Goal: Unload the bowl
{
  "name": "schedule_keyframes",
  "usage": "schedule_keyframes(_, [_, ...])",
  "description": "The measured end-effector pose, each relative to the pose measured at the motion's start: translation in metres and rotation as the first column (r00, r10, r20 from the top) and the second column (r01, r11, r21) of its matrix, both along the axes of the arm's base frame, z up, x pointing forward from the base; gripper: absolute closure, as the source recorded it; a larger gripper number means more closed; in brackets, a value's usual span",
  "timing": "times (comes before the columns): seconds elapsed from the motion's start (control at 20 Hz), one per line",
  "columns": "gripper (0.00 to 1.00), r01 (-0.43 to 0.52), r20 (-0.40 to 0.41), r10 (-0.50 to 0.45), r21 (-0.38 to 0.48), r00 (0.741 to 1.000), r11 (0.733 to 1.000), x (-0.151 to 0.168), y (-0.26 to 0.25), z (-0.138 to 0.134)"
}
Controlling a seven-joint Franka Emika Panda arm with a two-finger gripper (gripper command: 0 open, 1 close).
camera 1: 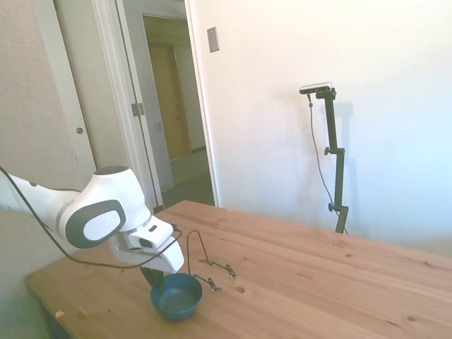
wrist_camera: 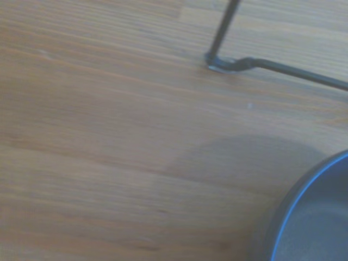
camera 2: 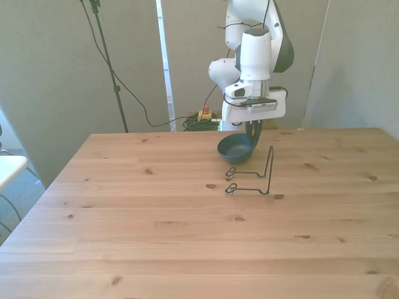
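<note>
The small dark teal-blue bowl (camera 1: 178,296) (camera 2: 234,147) is upright, low at the table beside the thin black wire rack (camera 1: 209,264) (camera 2: 257,175), outside it. My gripper (camera 1: 157,280) (camera 2: 252,134) reaches down onto the bowl's rim, on the front view's right side, and is shut on it. I cannot tell whether the bowl rests on the wood or hangs just above it. The wrist view shows a blurred arc of the bowl (wrist_camera: 318,217), its shadow on the wood, and a corner of the rack (wrist_camera: 255,62).
The wooden table (camera 2: 187,237) stretches wide toward the front view's near side and left. The rack's upright loop (camera 2: 270,167) stands close to the bowl on the front view's right. An open doorway (camera 1: 173,106) lies behind the table.
</note>
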State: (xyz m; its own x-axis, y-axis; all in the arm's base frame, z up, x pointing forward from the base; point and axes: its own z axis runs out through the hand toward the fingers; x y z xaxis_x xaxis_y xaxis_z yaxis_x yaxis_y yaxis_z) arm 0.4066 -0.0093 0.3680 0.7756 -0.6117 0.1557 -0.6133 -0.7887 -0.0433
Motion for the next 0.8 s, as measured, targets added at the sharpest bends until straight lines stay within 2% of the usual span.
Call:
schedule_keyframes(0.3, [0.00,0.076,-0.032,-0.077,-0.041,0.997,0.996,0.0108,-0.0003,-0.0052])
schedule_keyframes(0.8, [0.00,0.131,-0.038,-0.134,-0.082,0.990,0.988,0.0071,0.0005,-0.0007])
